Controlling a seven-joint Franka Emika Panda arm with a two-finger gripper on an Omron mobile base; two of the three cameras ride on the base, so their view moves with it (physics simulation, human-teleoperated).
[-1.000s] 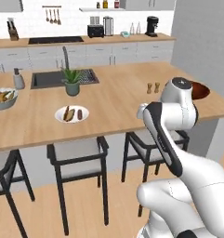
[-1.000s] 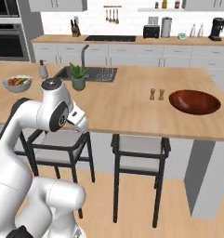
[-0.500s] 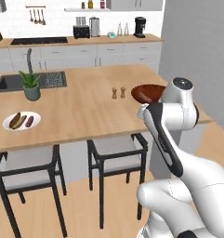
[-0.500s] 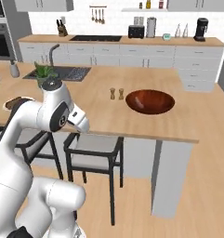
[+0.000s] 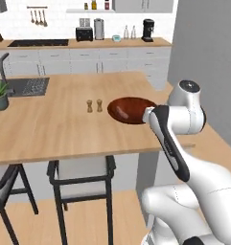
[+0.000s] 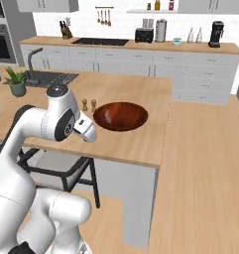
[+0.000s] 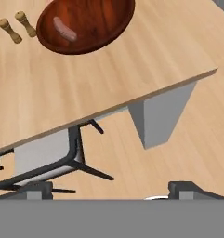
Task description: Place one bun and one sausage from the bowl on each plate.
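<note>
Your desk [image 5: 54, 124] fills the middle of both base views, its near edge running across the hand view with a stool [image 7: 48, 155] tucked beneath at lower left. The bowl [image 6: 120, 115] sits toward the desk's end, centre of the right base view and top of the hand view, just beside the two small shakers [image 5: 94, 105] at its left. One sausage [image 7: 65, 29] lies inside the bowl at the upper left of the hand view; no bun can be made out in it from here. Your gripper [image 7: 111, 193] stands wide apart at the bottom of the hand view, holding nothing, well short of the bowl and off the desk's edge. To do this well, bring the hand over the bowl first, line the fingers [image 7: 187, 188] across the sausage's narrow width, then descend; mind the bowl's rim and the shakers.
</note>
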